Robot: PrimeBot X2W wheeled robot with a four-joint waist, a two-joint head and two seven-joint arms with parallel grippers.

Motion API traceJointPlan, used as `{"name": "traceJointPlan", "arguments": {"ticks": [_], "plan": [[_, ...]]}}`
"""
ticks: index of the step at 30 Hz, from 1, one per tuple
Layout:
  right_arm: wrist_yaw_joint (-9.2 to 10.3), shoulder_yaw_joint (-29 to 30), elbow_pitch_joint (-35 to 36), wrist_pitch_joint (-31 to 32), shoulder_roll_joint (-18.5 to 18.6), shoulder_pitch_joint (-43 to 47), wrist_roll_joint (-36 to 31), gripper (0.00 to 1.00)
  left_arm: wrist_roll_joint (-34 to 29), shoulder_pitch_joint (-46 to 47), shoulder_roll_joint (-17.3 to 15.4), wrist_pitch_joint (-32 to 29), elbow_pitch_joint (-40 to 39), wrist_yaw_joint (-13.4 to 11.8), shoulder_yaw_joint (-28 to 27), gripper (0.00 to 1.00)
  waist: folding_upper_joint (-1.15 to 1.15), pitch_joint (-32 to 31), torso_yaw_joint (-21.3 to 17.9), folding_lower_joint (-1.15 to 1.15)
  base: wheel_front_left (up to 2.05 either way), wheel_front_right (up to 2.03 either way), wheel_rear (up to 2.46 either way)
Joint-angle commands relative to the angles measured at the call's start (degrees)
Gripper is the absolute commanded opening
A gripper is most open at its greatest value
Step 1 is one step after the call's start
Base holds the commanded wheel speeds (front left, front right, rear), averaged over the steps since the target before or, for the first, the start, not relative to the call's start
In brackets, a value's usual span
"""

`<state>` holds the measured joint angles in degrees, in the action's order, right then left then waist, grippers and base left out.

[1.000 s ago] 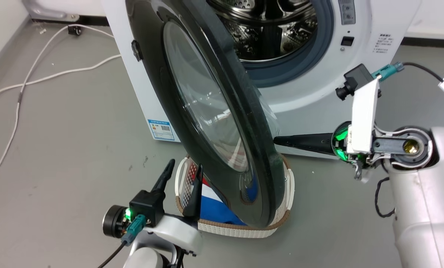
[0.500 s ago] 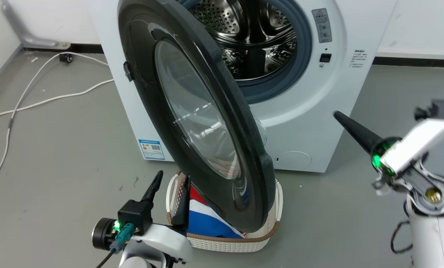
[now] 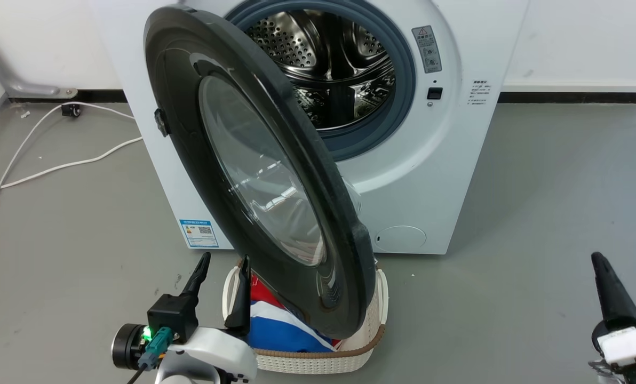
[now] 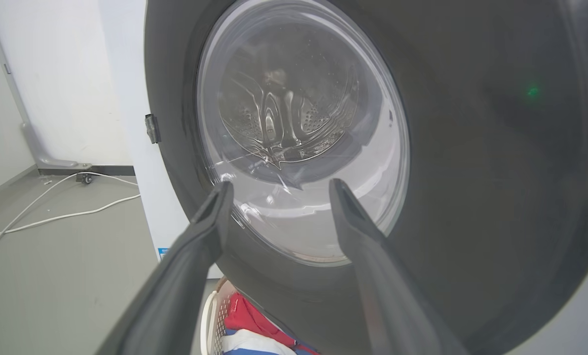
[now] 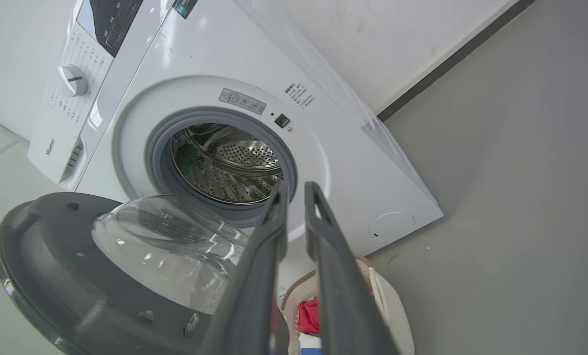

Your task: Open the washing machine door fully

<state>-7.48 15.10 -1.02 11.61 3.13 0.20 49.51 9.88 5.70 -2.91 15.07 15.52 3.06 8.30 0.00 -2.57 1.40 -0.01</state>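
The white washing machine (image 3: 456, 176) stands ahead with its steel drum (image 3: 339, 69) exposed. The washing machine door (image 3: 264, 176), glossy black with a clear glass bowl, hangs swung out on its left hinge, edge toward me. My left gripper (image 3: 223, 266) is open just below and left of the door's lower rim. In the left wrist view, the left gripper (image 4: 280, 187) points at the door (image 4: 471, 172) and its glass, holding nothing. My right gripper (image 3: 598, 261) is low at the right, far from the door. In the right wrist view, the right gripper (image 5: 296, 190) is slightly open and empty, facing the machine (image 5: 343, 162) and the door's inner side (image 5: 77, 276).
A cream laundry basket (image 3: 318, 362) with red, white and blue cloth sits on the floor under the door's lower edge, beside my left gripper. White cables (image 3: 56, 165) trail over the grey floor at the left. A wall runs behind the machine.
The head camera has drawn back and risen. My right gripper has left the door's free edge and swung down to the lower right. The door's angle looks about the same.
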Motion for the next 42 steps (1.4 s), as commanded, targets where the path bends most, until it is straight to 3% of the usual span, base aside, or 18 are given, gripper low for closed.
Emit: {"name": "traceJointPlan", "arguments": {"ticks": [1, 9, 14, 17, 28, 42], "plan": [[-0.02, -0.17, 1.24, -1.87, 0.03, 0.91, -1.64, 1.0, -0.24, -0.73, 0.03, 0.15, 0.01, 0.2, -0.48, 1.0, 0.0, -0.14, -0.33, 0.01, 0.0, 0.0, 0.0], [-0.02, -0.36, 6.14, -12.16, 2.08, 4.3, -24.19, 1.0, -0.71, -0.9, 0.03, 0.15, 0.28, 0.52, -1.71, 1.0, 0.0, 0.14, -1.08, 0.01, 0.0, 0.0, 0.0], [-0.01, -2.12, 8.33, -15.06, 2.9, 5.07, -37.83, 1.0, -0.89, -0.59, 0.04, 0.15, 0.46, 0.6, -1.89, 1.0, 0.0, 0.67, -1.12, 0.01, 0.0, 0.0, 0.0], [-0.01, -5.03, 9.05, -16.03, 1.99, 6.4, -42.51, 1.0, -1.02, -0.44, 0.04, 0.15, 0.56, 0.66, -1.82, 1.0, 0.0, 0.85, -0.96, 0.01, 0.0, 0.0, 0.0], [0.0, -9.09, 3.61, -19.76, -0.08, 9.33, -45.65, 1.0, -1.2, -0.61, 0.04, 0.15, 1.03, 0.79, -2.11, 1.0, 0.0, 0.91, -1.16, 0.01, 0.0, 0.0, 0.0], [0.0, -9.51, 2.95, -19.84, -0.29, 7.73, -46.78, 1.0, -1.32, -0.34, 0.04, 0.14, 1.79, 0.66, -1.99, 1.0, 0.0, 0.76, -1.27, 0.01, 0.0, 0.0, 0.0]]}}
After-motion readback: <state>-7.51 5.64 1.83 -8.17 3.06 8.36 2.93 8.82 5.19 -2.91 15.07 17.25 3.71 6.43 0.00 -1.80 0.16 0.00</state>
